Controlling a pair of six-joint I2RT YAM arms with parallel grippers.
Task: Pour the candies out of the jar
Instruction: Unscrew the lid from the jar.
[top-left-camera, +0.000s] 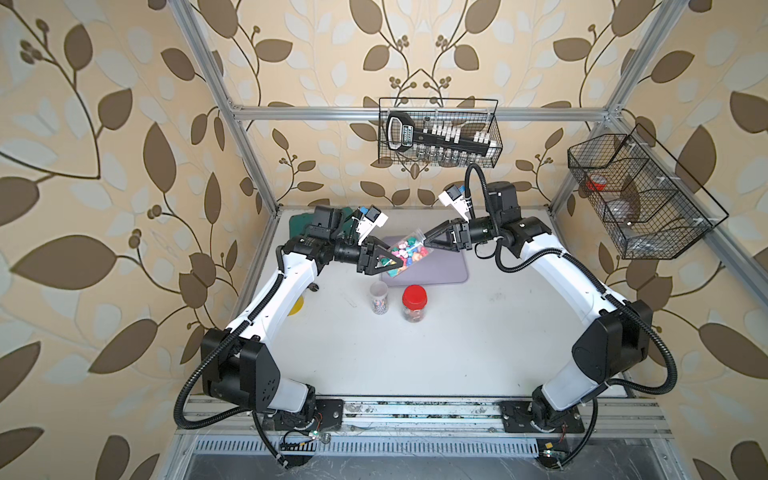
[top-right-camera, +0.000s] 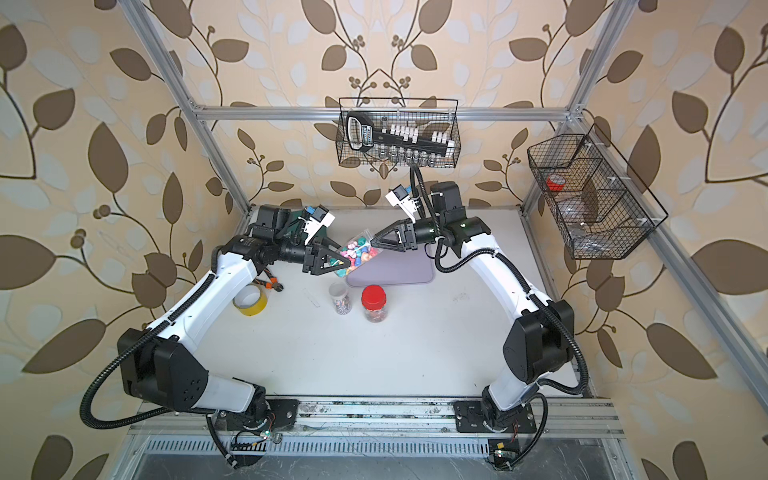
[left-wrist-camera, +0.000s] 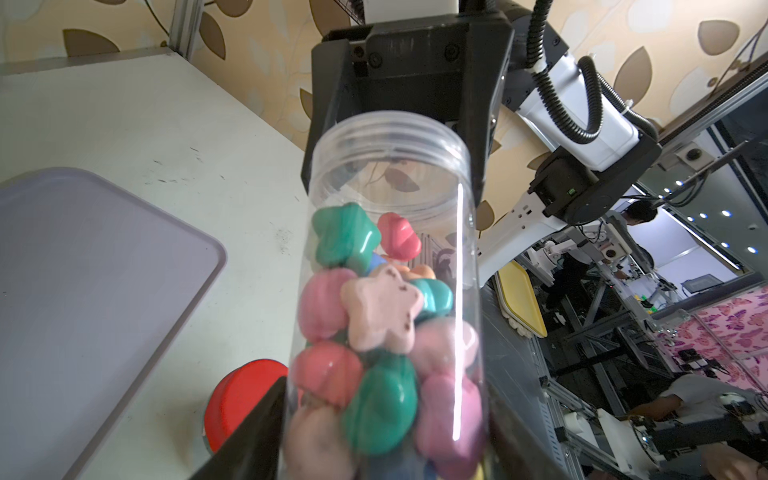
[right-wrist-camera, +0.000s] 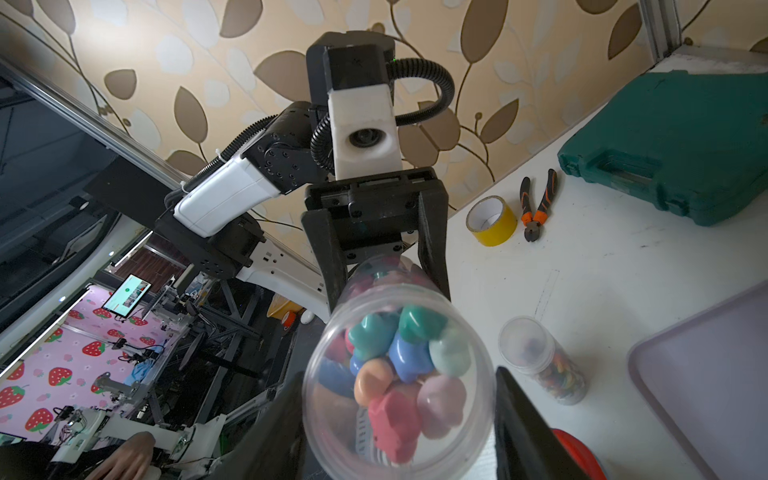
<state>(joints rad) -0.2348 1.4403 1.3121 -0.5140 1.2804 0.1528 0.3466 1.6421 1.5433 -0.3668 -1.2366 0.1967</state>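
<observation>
The left gripper (top-left-camera: 395, 257) is closed on the base end of a clear jar (top-left-camera: 409, 249), its two fingers pressed to opposite sides of the wall. From there the jar's long axis runs straight ahead of that gripper towards the other one, lying close to level in the air between them.

The candies (left-wrist-camera: 382, 316), pastel star-shaped pieces in pink, green and blue, are heaped at the base end by the left gripper. The stretch nearest the mouth is empty. The threaded mouth bears a clear lid.

The right gripper (top-left-camera: 426, 241) faces the jar head-on, part-open, with a finger on each side of the neck. In the left wrist view both look to be against the plastic. Both arms are therefore on the jar, and pouring likely means dipping the mouth end below the base.

A lavender tray (top-left-camera: 440, 270) lies below the jar.

The jar's bottom is hidden behind the left fingers. Its height above the tray cannot be judged, nor whether any lollipops lie under the stars.
</observation>
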